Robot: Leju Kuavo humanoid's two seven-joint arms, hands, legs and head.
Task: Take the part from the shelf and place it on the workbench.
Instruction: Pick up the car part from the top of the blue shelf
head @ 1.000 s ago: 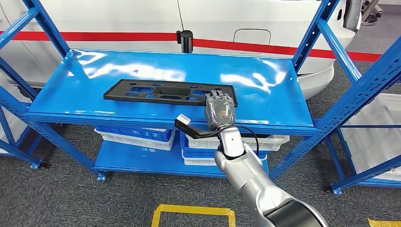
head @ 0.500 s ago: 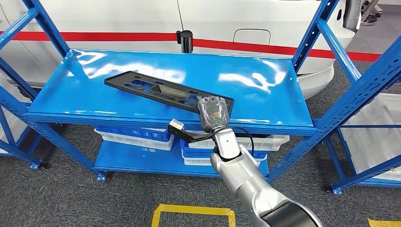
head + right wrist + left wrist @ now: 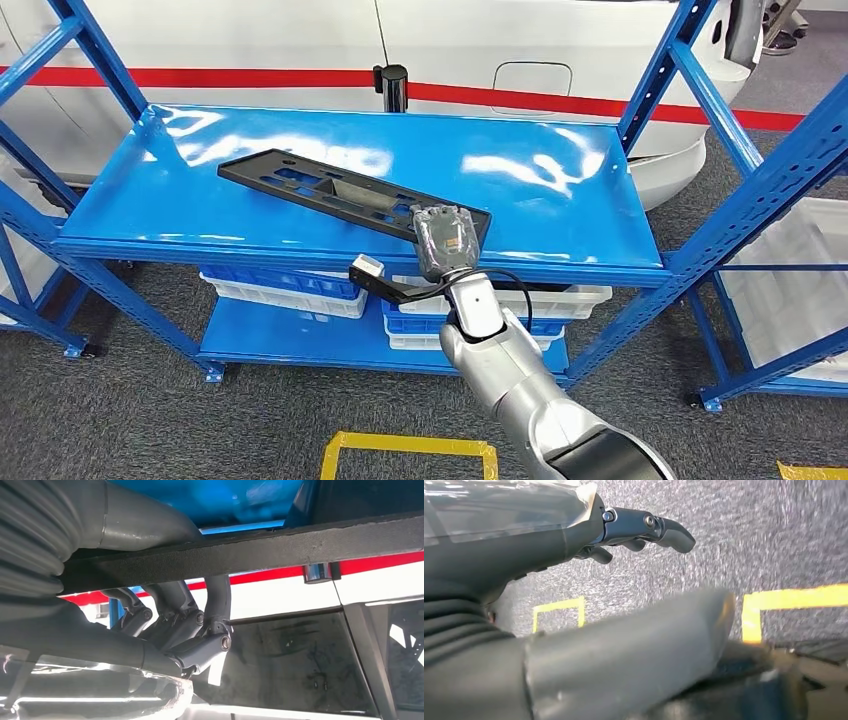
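I'm looking down at a blue steel shelf rack (image 3: 150,205) standing on grey carpet, with a white vehicle body (image 3: 520,40) behind a red barrier belt beyond it. My right hand (image 3: 445,240) grips the near right end of the long black plastic part (image 3: 340,190), thumb on one face and the darker fingers (image 3: 220,600) wrapped over its edge in the right wrist view. Compared with a second ago, the part has swung: it lay parallel to the shelf's front edge, and now its far end points away to the left while the held end has come toward the front lip, the hand having drawn back slightly. The part is on the top shelf still. Below, white and blue crates (image 3: 290,285) sit on the lower level. My left hand (image 3: 639,530) hangs over the carpet and yellow floor tape (image 3: 794,597), fingers apart, holding nothing.
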